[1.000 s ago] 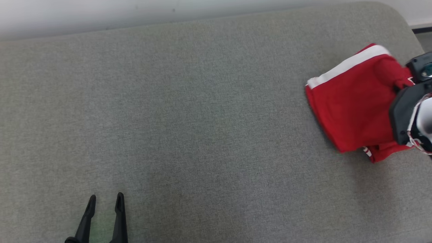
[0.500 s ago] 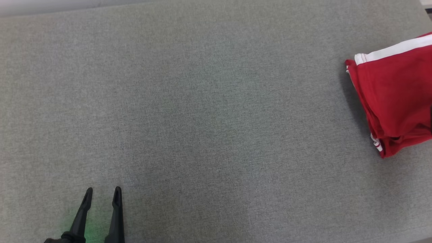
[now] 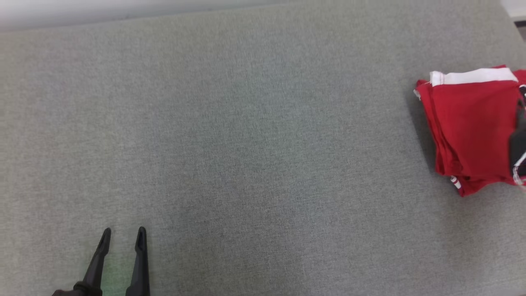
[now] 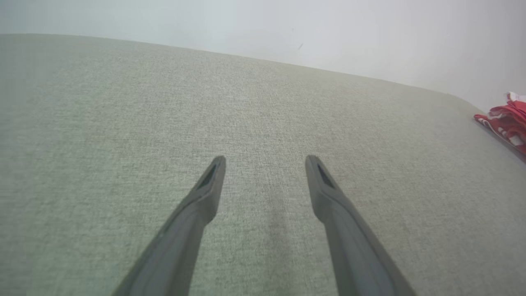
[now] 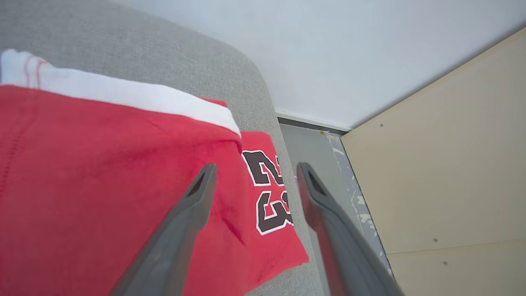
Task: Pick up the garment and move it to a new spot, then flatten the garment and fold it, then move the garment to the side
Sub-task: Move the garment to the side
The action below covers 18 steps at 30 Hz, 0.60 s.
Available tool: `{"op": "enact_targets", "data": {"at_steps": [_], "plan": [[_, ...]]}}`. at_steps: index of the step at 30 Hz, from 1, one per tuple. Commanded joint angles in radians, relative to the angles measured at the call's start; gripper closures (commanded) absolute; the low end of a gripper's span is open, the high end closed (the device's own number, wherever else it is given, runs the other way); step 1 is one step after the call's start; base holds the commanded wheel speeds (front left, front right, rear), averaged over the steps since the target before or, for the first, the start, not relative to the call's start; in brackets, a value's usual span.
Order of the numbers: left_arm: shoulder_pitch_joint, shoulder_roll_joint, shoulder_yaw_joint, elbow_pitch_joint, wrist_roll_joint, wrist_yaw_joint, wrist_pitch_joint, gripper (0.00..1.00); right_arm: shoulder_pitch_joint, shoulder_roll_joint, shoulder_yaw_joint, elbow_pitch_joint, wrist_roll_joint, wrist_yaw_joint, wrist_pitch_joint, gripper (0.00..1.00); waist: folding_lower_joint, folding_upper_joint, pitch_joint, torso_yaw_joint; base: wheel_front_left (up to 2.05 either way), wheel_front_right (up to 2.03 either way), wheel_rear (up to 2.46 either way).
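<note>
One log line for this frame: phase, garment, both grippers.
phase: garment set aside | garment: folded, right end of grey surface | left gripper: open, empty | right gripper: open over garment, no grip

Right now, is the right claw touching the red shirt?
Cannot tell. In the right wrist view the right gripper stands open over the red garment, but no gap or contact shows plainly.

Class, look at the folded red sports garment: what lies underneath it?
The red sports garment rests on the grey upholstered surface. Folded lower layers peek out at its edge; the surface directly beneath it is covered.
</note>
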Motion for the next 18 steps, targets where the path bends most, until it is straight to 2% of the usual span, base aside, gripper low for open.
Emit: {"op": "enact_targets", "data": {"at_steps": [1, 9, 10, 18], "plan": [[0.014, 0.001, 0.004, 0.002, 0.005, 0.001, -0.003, 0.00, 0.018, 0.010, -0.002, -0.003, 0.002, 0.000, -0.012, 0.00, 0.0000, -0.0001, -0.030, 0.001, 0.00, 0.00, 0.00], [0.061, -0.014, 0.035, 0.003, -0.016, 0.001, -0.002, 0.00, 0.092, 0.106, 0.027, -0.003, 0.049, 0.000, -0.152, 0.00, 0.0000, -0.0001, -0.156, 0.016, 0.00, 0.00, 0.00], [0.076, -0.017, 0.046, -0.002, -0.022, 0.001, -0.002, 0.00, 0.116, 0.136, 0.029, -0.012, 0.068, 0.000, -0.184, 0.00, 0.0000, -0.0001, -0.187, 0.021, 0.00, 0.00, 0.00], [0.138, -0.049, 0.098, 0.014, 0.008, 0.001, -0.003, 0.00, 0.281, 0.255, 0.049, -0.068, 0.116, 0.000, -0.297, 0.00, 0.0000, -0.0001, -0.300, 0.063, 0.00, 0.00, 0.00]]}}
